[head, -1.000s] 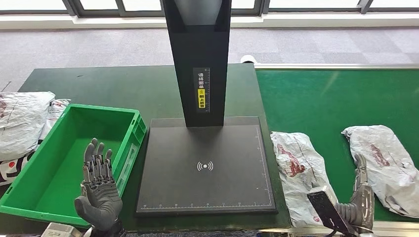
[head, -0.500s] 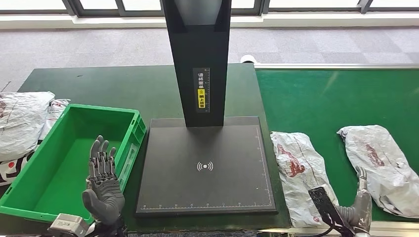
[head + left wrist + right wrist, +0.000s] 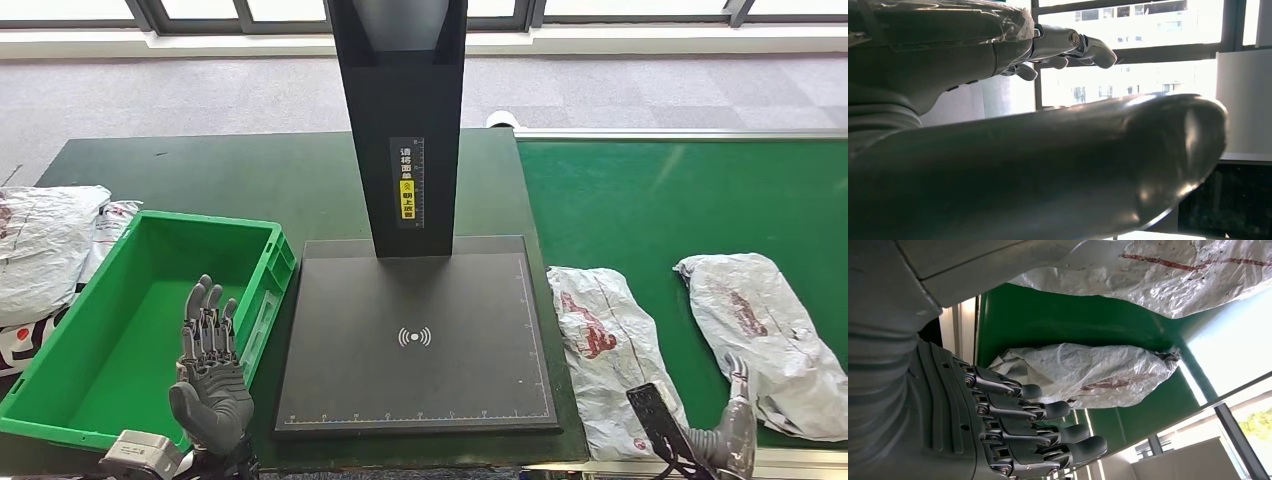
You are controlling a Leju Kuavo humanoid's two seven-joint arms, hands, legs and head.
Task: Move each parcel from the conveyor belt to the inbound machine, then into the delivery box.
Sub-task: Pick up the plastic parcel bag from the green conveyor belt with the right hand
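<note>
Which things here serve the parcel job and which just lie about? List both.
Job: two parcels on the conveyor belt, inbound machine, green delivery box, both hands.
Lying about: bags left of the box.

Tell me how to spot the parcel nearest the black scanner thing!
Look at the green conveyor belt right of the black machine. Two grey crinkly parcels lie there. Yours is the parcel beside the machine's plate; the other lies farther right.
</note>
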